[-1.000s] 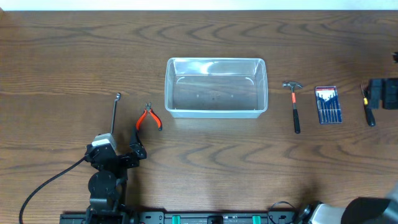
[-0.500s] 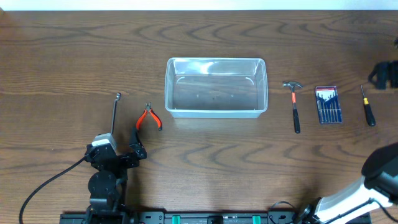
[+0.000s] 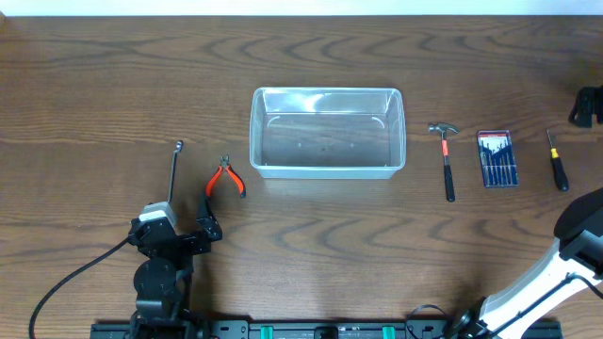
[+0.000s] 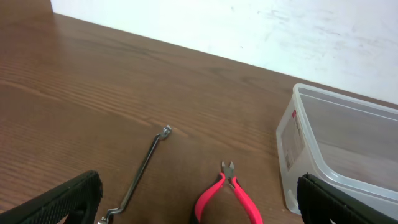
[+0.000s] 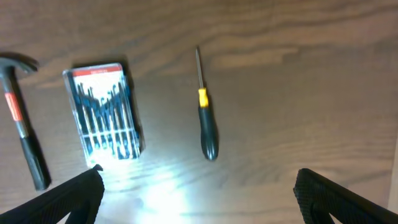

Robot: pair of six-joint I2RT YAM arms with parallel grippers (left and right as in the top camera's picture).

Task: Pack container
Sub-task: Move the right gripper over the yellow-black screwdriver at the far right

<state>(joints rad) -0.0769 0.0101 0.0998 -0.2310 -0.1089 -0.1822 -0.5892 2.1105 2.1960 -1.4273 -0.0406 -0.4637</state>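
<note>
Since the earlier overhead view, the right gripper point(image 3: 586, 106) had drawn away from above the black-handled screwdriver with a yellow collar point(image 3: 558, 162) toward the right edge of the dark wood-grain table point(image 3: 94, 75), its arm swinging with it. Nothing else had shifted.

We saw both sets of jaws spread wide and empty. The left gripper point(image 3: 181, 231) hung near the front edge, in front of the red-handled pliers point(image 3: 226, 179) and the bent grey metal wrench point(image 3: 174, 168). The clear, shallow rectangular plastic container point(image 3: 326, 170) sat mid-table with nothing in it.

We judged the thin tools the main risk. Lying flat, the screwdriver could roll or slip out of a pinch that landed off-centre. A careless drop could also nudge the light container toward the black-handled hammer point(image 3: 447, 160) or the red-framed case of small screwdrivers point(image 3: 496, 158).
</note>
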